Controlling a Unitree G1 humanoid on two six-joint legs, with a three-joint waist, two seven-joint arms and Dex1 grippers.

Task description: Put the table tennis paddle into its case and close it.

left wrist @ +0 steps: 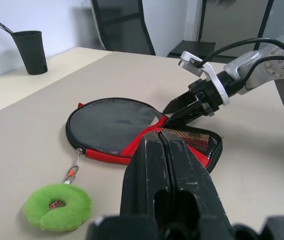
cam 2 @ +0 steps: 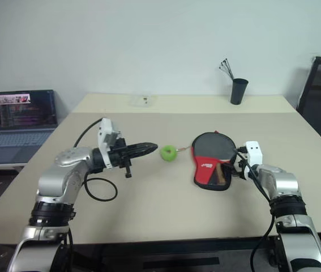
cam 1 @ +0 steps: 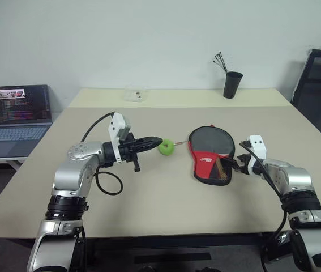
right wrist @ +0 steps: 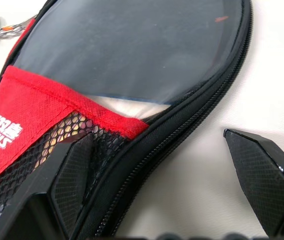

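Observation:
The case [cam 1: 210, 154] lies flat on the table, right of centre: a glossy black round top, a red panel with a white logo, and a mesh pocket. Behind the glossy top a pale wooden patch [right wrist: 131, 106] shows by the red panel; it looks like the paddle inside, but I cannot tell for sure. My right gripper [cam 1: 235, 165] is open at the case's near right edge. One finger [right wrist: 74, 170] is over the mesh pocket and the zipped rim runs between the jaws. My left gripper [cam 1: 158, 140] is shut and empty, level, with its tips just left of a green ring [cam 1: 166, 147].
The green ring hangs on a short chain from the case's zip pull [left wrist: 72, 171]. A black cup [cam 1: 232, 84] with sticks and a small clear box [cam 1: 133, 93] stand at the far edge of the table. A laptop [cam 1: 18, 119] sits off to the left, a black chair [cam 1: 319, 85] to the right.

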